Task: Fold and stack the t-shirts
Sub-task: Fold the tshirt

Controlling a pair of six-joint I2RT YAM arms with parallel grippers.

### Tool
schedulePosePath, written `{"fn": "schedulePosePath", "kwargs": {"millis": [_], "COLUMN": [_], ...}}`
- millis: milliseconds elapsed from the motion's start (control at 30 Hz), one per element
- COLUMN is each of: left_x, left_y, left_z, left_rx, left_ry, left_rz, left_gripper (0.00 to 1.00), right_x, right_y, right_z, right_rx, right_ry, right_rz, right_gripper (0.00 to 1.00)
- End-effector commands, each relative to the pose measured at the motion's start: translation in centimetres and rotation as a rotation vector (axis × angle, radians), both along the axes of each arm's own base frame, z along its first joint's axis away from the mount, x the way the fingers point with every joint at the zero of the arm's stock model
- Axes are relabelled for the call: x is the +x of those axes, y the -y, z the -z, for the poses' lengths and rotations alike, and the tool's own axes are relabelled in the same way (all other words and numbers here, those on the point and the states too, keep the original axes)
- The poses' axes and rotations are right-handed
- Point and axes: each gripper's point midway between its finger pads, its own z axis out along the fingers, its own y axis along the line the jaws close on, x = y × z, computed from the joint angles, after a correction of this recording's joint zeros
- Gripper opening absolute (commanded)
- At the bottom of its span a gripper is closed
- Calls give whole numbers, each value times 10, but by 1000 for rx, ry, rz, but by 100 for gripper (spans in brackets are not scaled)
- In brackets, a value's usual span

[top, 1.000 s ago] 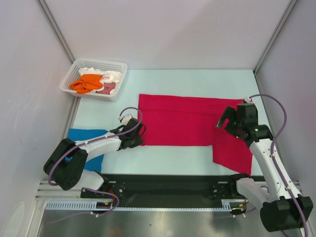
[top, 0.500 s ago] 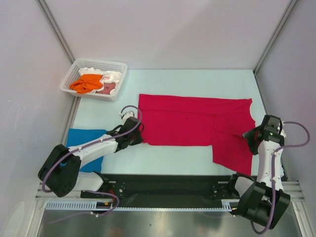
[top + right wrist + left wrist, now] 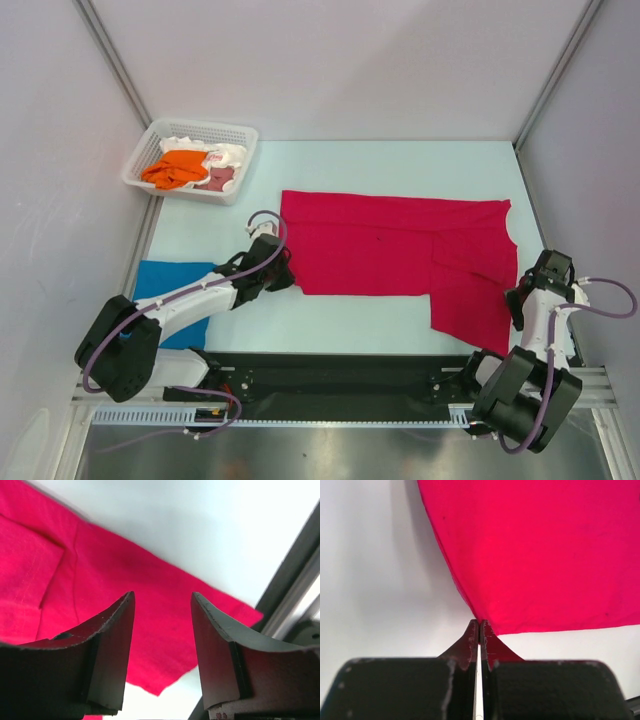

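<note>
Left wrist: tool (image 3: 479,630) on red t-shirt (image 3: 535,550)

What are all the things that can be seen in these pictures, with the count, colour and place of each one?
large crimson-red cloth t-shirt: one, crimson-red, spread on the middle of the table
bright blue cloth t-shirt: one, blue, near left edge, partly under the left arm
white plastic lattice basket: one, white, far left corner
orange cloth t-shirt: one, orange, in the basket
dusty-pink cloth t-shirt: one, pink, in the basket beside the orange one
white cloth t-shirt: one, white, in the basket
pale table: one, pale, under everything
left claw: one, black, shut on the crimson t-shirt's corner
right claw: one, black, open above the crimson t-shirt's right edge
</note>
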Motion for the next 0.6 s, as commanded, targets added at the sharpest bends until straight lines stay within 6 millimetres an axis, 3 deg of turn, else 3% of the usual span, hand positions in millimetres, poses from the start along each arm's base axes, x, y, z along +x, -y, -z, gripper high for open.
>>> {"fn": "schedulePosePath", "kwargs": {"millis": [0, 367, 567], "left_x": [14, 16, 12], "left_y": [16, 19, 15], "left_z": [-26, -25, -20], "left_rx": [-52, -59, -73], "left_ry": [74, 60, 47], "left_rz": [38, 27, -2], "left_gripper": [0, 0, 0], "right_x": [6, 19, 16], "right_y": [12, 18, 17], "right_z": [4, 20, 31], "right_rx": [-52, -56, -24], "right_ry": [14, -10, -40], "right_rz": [-1, -98, -82], "right_gripper": [53, 53, 52]}}
